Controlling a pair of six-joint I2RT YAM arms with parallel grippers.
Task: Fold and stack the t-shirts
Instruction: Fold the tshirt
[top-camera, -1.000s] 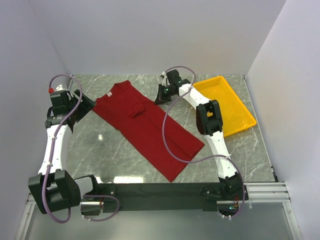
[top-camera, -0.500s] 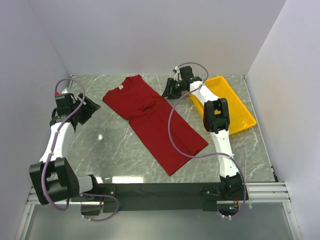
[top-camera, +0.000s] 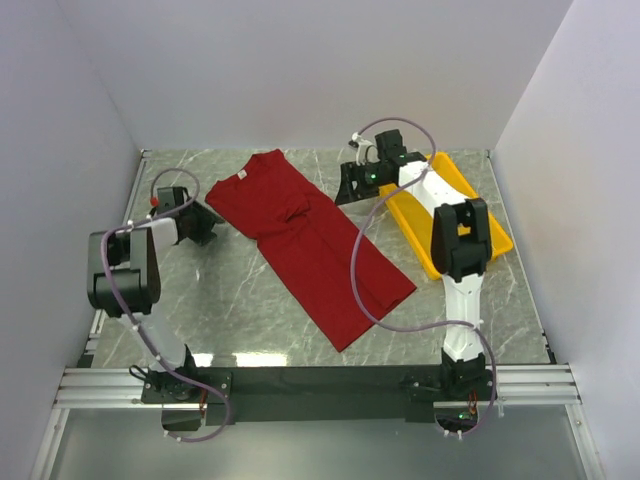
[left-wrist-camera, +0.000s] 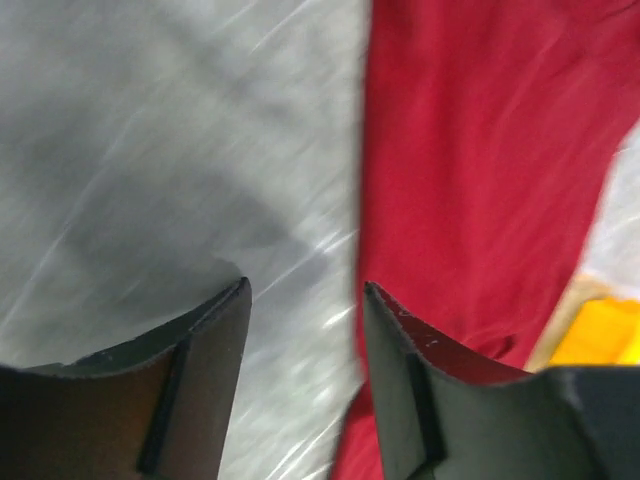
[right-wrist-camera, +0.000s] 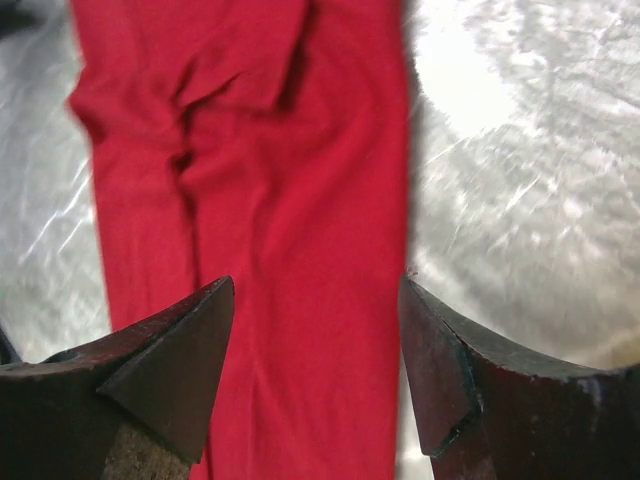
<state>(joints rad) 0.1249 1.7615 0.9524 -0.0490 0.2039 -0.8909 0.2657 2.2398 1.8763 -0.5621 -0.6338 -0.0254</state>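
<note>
A red shirt (top-camera: 305, 245) is seen laid flat on the worktop (top-camera: 230, 300) as a long strip (some cloth is bunched near its far end), running slantwise from the far middle toward the near right, with a yellow tray (top-camera: 495, 232) to its right. The left pincer (top-camera: 203, 222) is held open with nothing in it, just off the shirt's left edge near the collar end. The right pincer (top-camera: 348, 185) is likewise spread wide and empty, poised at the shirt's far right edge, between shirt and tray.
</note>
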